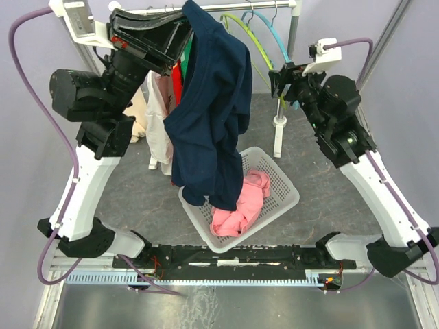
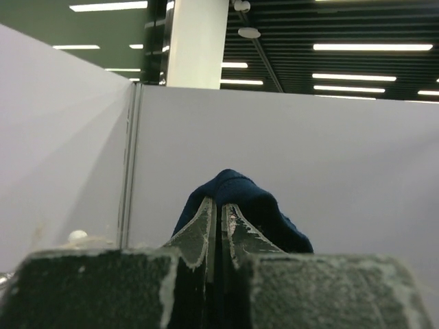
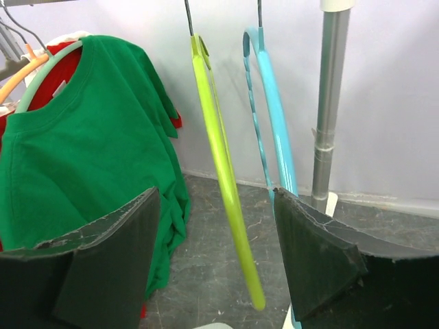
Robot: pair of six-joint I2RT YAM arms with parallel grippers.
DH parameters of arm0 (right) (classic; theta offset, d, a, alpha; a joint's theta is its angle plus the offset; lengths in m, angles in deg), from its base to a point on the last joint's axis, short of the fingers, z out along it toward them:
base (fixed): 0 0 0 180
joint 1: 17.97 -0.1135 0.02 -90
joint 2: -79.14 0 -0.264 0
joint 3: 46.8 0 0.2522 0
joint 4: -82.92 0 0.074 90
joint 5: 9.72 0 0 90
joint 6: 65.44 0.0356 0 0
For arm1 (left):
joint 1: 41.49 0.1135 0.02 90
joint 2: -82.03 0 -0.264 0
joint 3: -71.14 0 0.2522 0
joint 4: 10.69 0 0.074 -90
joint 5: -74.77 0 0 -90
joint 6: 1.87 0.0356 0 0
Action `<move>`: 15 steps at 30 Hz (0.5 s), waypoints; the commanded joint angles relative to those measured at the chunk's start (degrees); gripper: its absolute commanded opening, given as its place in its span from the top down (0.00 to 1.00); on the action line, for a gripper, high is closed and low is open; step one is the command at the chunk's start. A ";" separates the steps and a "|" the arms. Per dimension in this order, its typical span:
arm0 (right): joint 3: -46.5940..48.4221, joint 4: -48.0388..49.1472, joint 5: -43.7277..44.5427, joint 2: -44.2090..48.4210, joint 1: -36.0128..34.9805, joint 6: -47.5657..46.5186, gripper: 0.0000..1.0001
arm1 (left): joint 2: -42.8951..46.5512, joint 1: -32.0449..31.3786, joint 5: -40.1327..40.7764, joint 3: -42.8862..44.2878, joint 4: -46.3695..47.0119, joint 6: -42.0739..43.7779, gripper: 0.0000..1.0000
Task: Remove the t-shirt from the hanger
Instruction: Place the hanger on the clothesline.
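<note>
left pincer clamps the navy t-shirt, which drapes down beneath it.

Robot body: left arm and right arm, both with white plastic link shells, bulky black joint housings and black base blocks. Thin lilac cable on the left side, a matching lilac cable on the right. White camera bracket at the left wrist, another at the right. Left gripper and right gripper have dark grey textured fingers with pale chipped edges.
</note>
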 commanded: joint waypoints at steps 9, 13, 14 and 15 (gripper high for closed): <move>-8.13 -0.30 1.76 13.01 0.15 0.98 0.24 | 4.92 -0.60 1.13 -20.75 4.48 -4.78 0.97; -9.44 -1.54 2.41 15.34 0.14 1.16 0.24 | 6.41 -1.74 3.28 -26.83 1.99 -1.29 0.97; -9.73 -1.91 2.59 15.91 0.13 1.24 0.23 | 6.75 -2.17 4.14 -27.92 1.13 -0.28 0.97; -10.05 -2.15 2.72 16.21 0.15 1.24 0.24 | 7.03 -2.66 4.98 -29.09 0.27 0.67 0.97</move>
